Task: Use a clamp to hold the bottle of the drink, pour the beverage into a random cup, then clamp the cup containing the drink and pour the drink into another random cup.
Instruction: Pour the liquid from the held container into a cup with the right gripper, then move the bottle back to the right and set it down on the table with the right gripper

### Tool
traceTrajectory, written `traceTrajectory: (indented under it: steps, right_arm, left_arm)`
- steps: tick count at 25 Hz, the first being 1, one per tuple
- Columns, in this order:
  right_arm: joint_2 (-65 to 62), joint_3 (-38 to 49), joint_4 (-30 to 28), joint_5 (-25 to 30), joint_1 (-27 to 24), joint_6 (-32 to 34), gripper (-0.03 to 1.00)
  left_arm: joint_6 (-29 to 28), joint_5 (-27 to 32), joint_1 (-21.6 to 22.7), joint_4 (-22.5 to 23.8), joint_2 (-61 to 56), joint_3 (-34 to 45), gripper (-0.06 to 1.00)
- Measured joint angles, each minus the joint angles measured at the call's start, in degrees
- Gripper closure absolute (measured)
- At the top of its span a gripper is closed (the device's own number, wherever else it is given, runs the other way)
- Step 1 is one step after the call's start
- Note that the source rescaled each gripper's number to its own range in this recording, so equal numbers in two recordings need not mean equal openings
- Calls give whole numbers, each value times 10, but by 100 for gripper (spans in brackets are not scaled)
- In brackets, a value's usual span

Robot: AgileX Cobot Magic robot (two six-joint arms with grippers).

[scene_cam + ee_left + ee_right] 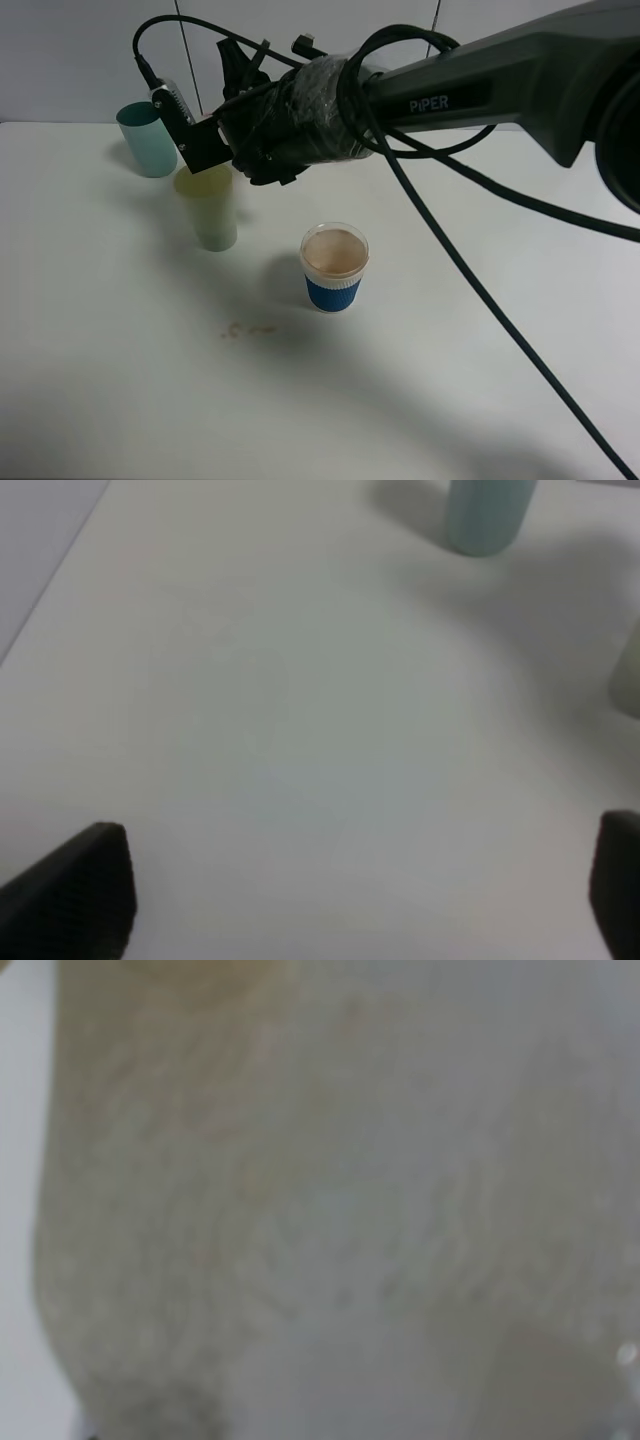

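My right gripper (207,150) reaches across to the left and sits at the top of a pale yellow-green cup (209,208) that stands upright on the table. That cup fills the right wrist view (300,1210) as a blur, and the fingers are hidden, so the grip cannot be judged. A blue cup (334,267) holding brown drink stands alone mid-table. A teal cup (147,139) stands at the back left. My left gripper (360,885) is open and empty above bare table, with the teal cup (487,515) ahead of it. No bottle is in view.
A small brown spill (248,328) marks the white table (470,330) in front of the cups. The right arm's black cables (470,270) hang over the table's right half. The yellow-green cup's edge (630,675) shows in the left wrist view.
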Motion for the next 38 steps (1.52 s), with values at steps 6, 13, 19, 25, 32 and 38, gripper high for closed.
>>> traceTrajectory:
  steps: [6, 13, 19, 25, 32, 38]
  right_arm:
    - [0, 0, 93, 1, -20, 31, 97]
    - [-1, 0, 186, -11, -51, 90, 97]
    - [-18, 0, 224, -19, -79, 123, 97]
    - [-35, 0, 281, -40, -107, 156, 97]
    - [-35, 0, 381, -82, -136, 162, 97]
    - [-37, 10, 466, -130, -168, 118, 97]
  left_arm:
    - [0, 0, 0, 0, 0, 0, 19]
    - [0, 0, 0, 0, 0, 0, 19]
    - [0, 0, 0, 0, 0, 0, 19]
    - [0, 0, 0, 0, 0, 0, 19]
    - [0, 0, 0, 0, 0, 0, 19]
    - [0, 0, 0, 0, 0, 0, 19]
